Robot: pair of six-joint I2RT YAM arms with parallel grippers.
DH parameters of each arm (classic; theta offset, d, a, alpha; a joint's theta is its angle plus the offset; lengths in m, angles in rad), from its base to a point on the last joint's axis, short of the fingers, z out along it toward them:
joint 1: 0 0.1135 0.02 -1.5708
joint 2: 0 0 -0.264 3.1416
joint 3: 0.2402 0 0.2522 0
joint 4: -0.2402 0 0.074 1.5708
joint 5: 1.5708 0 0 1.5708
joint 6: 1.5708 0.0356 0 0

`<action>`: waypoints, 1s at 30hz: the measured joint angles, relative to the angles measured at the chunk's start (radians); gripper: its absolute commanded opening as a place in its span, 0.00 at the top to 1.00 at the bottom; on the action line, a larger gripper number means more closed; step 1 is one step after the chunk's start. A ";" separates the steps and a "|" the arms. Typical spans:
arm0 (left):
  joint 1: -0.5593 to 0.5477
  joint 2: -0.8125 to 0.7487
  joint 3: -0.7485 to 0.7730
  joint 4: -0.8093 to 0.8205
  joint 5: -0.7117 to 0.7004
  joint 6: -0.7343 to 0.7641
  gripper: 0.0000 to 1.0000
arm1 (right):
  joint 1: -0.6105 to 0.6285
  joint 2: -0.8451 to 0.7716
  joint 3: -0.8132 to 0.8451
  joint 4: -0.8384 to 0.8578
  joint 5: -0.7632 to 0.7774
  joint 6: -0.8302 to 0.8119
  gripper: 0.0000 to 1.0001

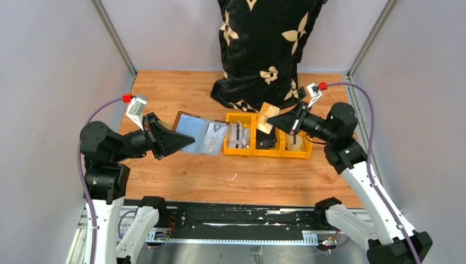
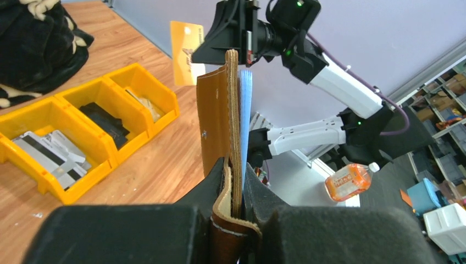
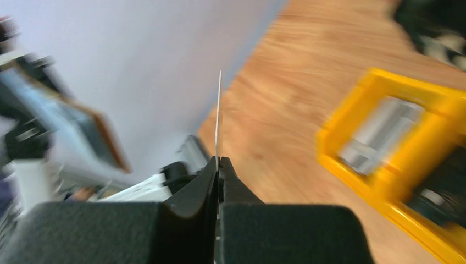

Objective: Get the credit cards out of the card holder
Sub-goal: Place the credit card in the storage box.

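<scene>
Holding a tan credit card (image 1: 266, 113) over the yellow bins (image 1: 267, 153) | right gripper (image 1: 273, 122) clamped on it | left gripper (image 1: 186, 143) clamps card holder (image 1: 203, 136) just left of bins

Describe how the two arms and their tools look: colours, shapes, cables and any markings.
Both the left arm and the right arm have white lower links and round black joint housings. The left tool and the right tool are black wedges with two flat fingers. A purple cable with a red connector runs along each arm. Small green lights glow on the right arm.
</scene>
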 measured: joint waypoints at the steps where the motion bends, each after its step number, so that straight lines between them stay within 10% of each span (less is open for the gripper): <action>1: 0.000 0.001 0.000 -0.012 -0.002 0.013 1.00 | -0.044 0.002 0.008 -0.073 0.005 -0.035 1.00; 10: 0.000 0.005 0.000 -0.056 -0.005 0.069 1.00 | -0.217 0.168 0.074 -0.630 0.358 -0.382 1.00; 20: 0.000 0.005 0.000 -0.063 -0.003 0.079 1.00 | -0.230 0.393 0.142 -0.686 0.636 -0.504 1.00; 30: 0.000 0.000 0.000 -0.064 0.002 0.080 1.00 | -0.235 0.658 0.202 -0.645 0.584 -0.521 1.00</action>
